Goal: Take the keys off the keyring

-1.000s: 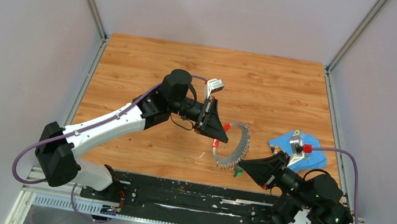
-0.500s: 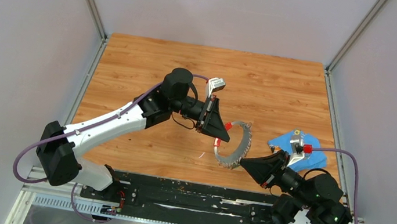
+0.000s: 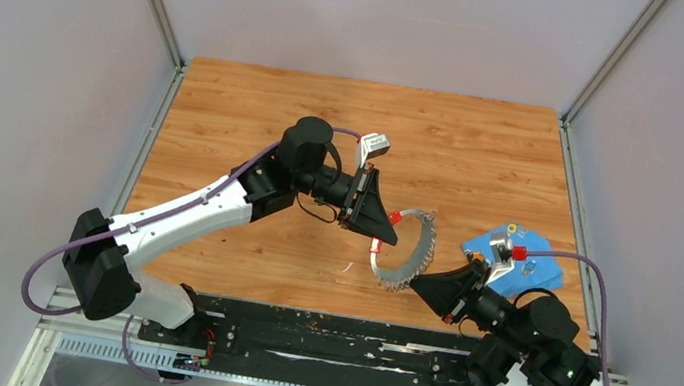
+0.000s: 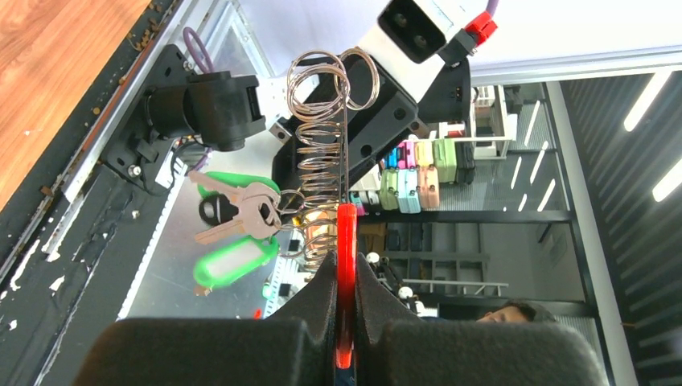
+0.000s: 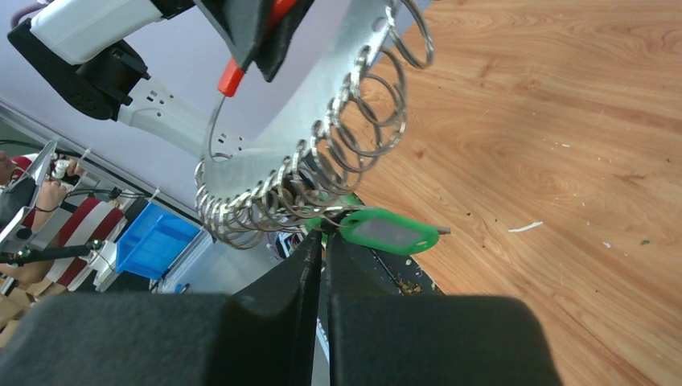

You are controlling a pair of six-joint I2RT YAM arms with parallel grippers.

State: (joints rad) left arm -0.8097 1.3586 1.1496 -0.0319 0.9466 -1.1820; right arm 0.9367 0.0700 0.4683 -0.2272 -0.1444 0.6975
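My right jaws, nearest: pressed together under the low arc of the keyring, pinched item unclear. Green-tagged keys hang there, plain only from my wrists. My left jaws: clamped on its red sleeve. Off right, blue cloth on counter.

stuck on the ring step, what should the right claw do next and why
Probably draw the right claw gently back toward its base, easing the green-tagged keys along the keyring. The left claw clamps the ring's red sleeve, holding it aloft, and the right claw is shut at the key bunch.
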